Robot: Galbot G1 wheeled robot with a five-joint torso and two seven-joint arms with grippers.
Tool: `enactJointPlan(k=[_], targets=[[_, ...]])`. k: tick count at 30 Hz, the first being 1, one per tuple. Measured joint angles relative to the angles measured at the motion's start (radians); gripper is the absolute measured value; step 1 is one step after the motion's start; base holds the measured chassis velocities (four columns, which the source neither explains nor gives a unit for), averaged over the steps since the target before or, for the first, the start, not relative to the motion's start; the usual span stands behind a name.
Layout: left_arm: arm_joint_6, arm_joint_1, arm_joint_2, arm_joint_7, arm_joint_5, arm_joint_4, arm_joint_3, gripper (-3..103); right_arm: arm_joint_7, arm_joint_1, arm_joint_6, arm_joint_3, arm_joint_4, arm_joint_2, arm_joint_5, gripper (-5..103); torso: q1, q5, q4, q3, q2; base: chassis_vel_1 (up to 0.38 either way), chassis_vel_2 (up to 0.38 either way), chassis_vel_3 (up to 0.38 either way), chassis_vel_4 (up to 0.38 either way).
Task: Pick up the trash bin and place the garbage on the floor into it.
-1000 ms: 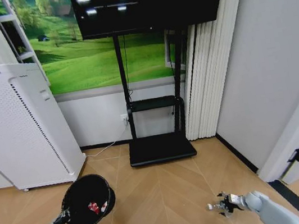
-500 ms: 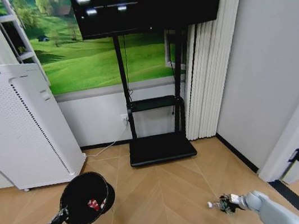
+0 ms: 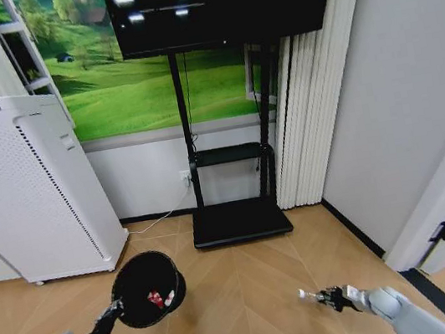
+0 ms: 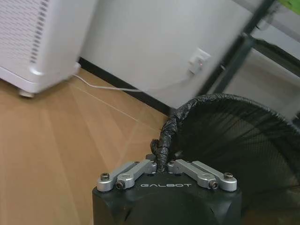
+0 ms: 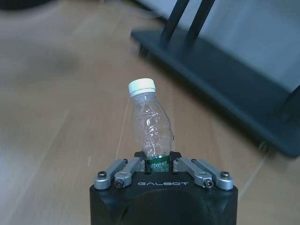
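- Right end effector [image 5: 159,165] is clamped on the bottle [image 5: 149,124] at its labelled end — cap pointing towards the bin [image 3: 148,288].
- Left end effector [image 4: 161,169] pinches the bin's rim, holding it above the floor [image 3: 243,299].
- Two red-and-white scraps [image 3: 160,297] lie inside.
- Best to bring the bottle squarely over the opening before letting go.
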Motion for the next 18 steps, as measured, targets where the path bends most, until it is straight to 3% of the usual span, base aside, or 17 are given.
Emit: enactJointPlan(k=[4, 5, 6, 9, 16, 18], targets=[[-0.009, -0.059, 0.023, -0.003, 0.011, 0.047, 0.095, 3, 0.114, -0.028, -0.065, 0.006, 0.185, 0.025, 0.184, 21, 0.000, 0.0010, 0.0020, 0.000, 0.000, 0.000, 0.000, 0.000, 0.000], [-0.012, -0.096, 0.048, -0.004, 0.002, 0.073, 0.139, 3, 0.172, -0.050, -0.075, 0.014, 0.244, 0.034, 0.248, 21, 0.000, 0.0005, 0.0017, 0.000, 0.000, 0.000, 0.000, 0.000, 0.000], [-0.012, -0.096, 0.048, -0.004, 0.002, 0.073, 0.139, 3, 0.172, -0.050, -0.075, 0.014, 0.244, 0.034, 0.248, 21, 0.000, 0.0005, 0.0017, 0.000, 0.000, 0.000, 0.000, 0.000, 0.000], [-0.018, -0.185, 0.116, 0.012, -0.010, 0.127, 0.232, 3, 0.276, -0.080, -0.072, 0.016, 0.384, 0.056, 0.384, 21, 0.000, 0.0007, 0.0005, 0.000, 0.000, 0.000, 0.000, 0.000, 0.000], [-0.018, -0.281, 0.149, 0.042, -0.022, 0.186, 0.337, 3, 0.356, -0.151, -0.094, 0.024, 0.601, 0.051, 0.507, 21, 0.000, 0.0006, 0.0015, 0.000, 0.000, 0.000, 0.000, 0.000, 0.000], [-0.019, -0.352, 0.152, 0.078, -0.023, 0.240, 0.419, 3, 0.374, -0.211, -0.096, 0.031, 0.691, 0.046, 0.539, 21, 0.000, 0.0004, 0.0009, 0.000, 0.000, 0.000, 0.000, 0.000, 0.000]])
